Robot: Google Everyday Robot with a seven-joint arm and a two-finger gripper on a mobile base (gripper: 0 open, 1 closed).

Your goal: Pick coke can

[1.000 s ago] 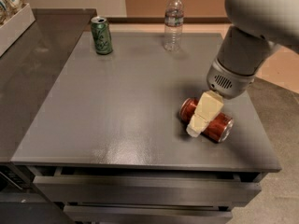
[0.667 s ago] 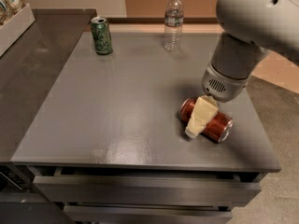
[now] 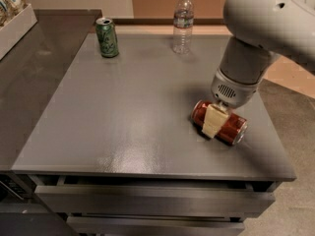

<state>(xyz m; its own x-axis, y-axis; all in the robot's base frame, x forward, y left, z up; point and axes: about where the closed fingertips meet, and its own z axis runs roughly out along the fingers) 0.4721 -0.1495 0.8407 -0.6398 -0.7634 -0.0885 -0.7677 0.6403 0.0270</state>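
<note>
The gripper [image 3: 214, 121] is lowered onto the coke can [image 3: 232, 128], and its cream, wedge-shaped end lies across the can's middle. Its far side is hidden behind the can and the wrist housing, so it cannot be told whether it is clamped on the can or merely set against it.

The coke can lies on its side near the right front part of the table [image 3: 123, 112], resting on the surface. The body is glossy red metal. One silver end faces front-right, and the other end points back-left. The lettering is covered or too faint to read.

The arm [image 3: 261, 28] is a smooth, pale grey rounded shell with a vented collar above the wrist. It is cut off at the top and right edges.

The table top is flat, matt grey with a soft sheen near the front edge. Drawer fronts [image 3: 147, 200] sit beneath it.

At the back left a green can [image 3: 107, 37] stands upright. At the back centre a clear plastic water bottle [image 3: 183, 23] with a white cap stands upright. Both are well apart from the coke can.
</note>
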